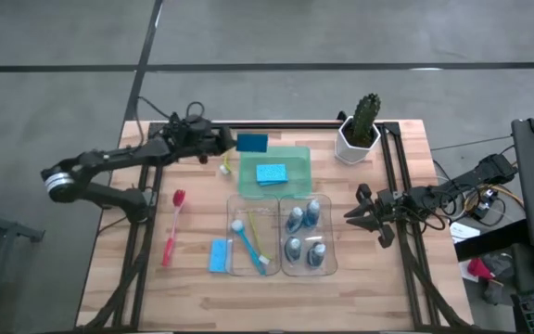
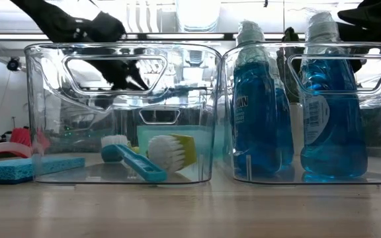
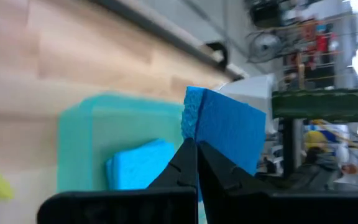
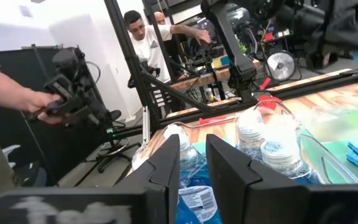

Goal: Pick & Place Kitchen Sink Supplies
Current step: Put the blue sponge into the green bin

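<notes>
My left gripper is clamped on a blue sponge just above the green tray, where another sponge lies below it; my right gripper, fingers slightly apart and empty, waits beside the bottles, one label reading "WN"

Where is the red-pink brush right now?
In the high view, the red-pink brush lies on the bare table's left side, left of the clear bins, with a blue sponge between them.
</notes>
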Motion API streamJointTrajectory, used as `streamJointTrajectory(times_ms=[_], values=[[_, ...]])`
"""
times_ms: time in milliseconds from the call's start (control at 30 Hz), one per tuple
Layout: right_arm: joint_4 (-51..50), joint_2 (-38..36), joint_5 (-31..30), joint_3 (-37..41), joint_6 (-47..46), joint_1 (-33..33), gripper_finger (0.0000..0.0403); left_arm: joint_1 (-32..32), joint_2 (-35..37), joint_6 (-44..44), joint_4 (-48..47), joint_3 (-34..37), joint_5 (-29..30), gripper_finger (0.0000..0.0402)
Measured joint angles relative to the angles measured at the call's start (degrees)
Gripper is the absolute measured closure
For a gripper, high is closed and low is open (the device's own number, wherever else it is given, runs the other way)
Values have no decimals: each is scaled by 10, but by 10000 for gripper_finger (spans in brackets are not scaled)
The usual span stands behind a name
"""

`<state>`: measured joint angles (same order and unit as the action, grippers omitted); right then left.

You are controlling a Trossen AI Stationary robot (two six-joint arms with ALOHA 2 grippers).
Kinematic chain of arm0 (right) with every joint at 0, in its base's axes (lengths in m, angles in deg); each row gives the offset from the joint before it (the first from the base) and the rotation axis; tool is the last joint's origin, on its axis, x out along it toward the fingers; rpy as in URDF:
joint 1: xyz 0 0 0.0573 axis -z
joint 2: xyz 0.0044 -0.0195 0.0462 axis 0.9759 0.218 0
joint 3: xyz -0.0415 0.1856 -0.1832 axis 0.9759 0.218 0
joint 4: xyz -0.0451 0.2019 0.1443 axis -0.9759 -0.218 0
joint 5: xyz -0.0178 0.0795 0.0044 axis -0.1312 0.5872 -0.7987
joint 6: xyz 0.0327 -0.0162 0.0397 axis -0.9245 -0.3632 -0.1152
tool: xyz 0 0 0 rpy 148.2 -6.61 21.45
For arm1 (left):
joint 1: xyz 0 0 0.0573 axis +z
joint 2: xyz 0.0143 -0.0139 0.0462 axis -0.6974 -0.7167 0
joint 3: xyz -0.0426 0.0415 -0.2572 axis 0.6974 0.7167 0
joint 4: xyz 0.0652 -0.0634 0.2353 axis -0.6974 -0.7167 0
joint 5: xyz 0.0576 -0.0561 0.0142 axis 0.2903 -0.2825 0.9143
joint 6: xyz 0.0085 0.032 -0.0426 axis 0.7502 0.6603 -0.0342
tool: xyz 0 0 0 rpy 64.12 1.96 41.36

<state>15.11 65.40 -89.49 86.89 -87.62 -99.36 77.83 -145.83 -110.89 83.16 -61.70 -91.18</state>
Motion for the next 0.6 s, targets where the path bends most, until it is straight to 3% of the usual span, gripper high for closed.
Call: streamJointTrajectory(times_ms=[133, 400, 600], values=[[0, 0, 0, 0, 0, 0, 335, -35, -45, -53, 30, 0, 10, 401], [0, 0, 0, 0, -1, 0, 332, -100, -121, -104, 89, -21, 105, 402], [0, 0, 0, 0, 0, 0, 321, -114, -174, -113, 85, -38, 111, 402]])
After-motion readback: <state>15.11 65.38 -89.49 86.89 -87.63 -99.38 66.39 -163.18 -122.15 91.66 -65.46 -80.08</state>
